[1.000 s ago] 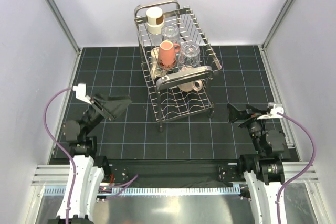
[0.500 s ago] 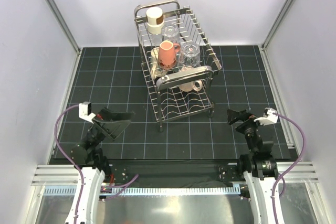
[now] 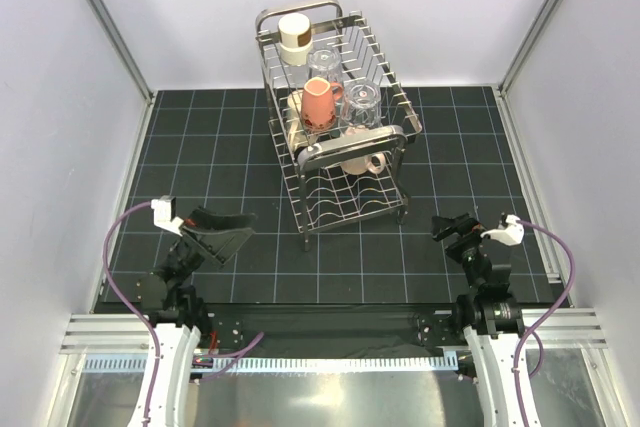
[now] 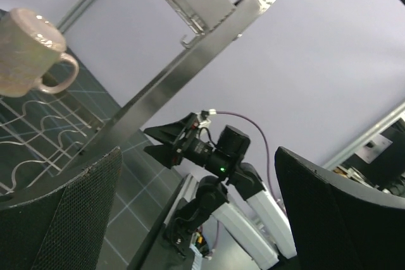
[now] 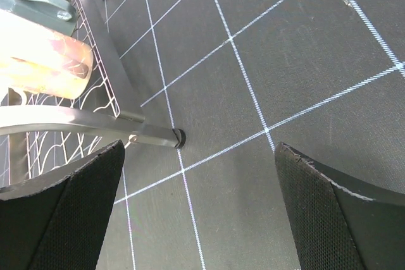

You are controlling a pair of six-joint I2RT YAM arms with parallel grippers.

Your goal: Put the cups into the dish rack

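Overhead view: a tall two-tier steel wire dish rack [image 3: 352, 139] stands on a black gridded mat [image 3: 200, 137], from centre toward 12 o'clock. Every cup in view sits in the rack, and none shows on the mat.

On the upper tier:
- a cream mug with a brown band [image 3: 294, 37] at the rack's 11 o'clock corner
- a clear glass tumbler [image 3: 325, 59] just beside it
- a salmon pink mug [image 3: 320, 102] mouth down near the middle
- a second tumbler [image 3: 362, 104] at its 3 o'clock

A cream mug [image 3: 362, 163] lies on the lower tier under the near handle.

The left gripper [image 3: 228, 232] hangs at the rack's 8 o'clock and the right gripper [image 3: 445, 227] at its 4 o'clock. Both have their jaws spread wide and hold nothing, well apart from the rack.

The mugs are likely stiff, fairly heavy and slick with glaze. They are best pinched across the rim wall or by the handle. The tumblers are probably lighter, smoother and breakable, so they call for a gentle squeeze near the rim. Loading looks complete or nearly so.
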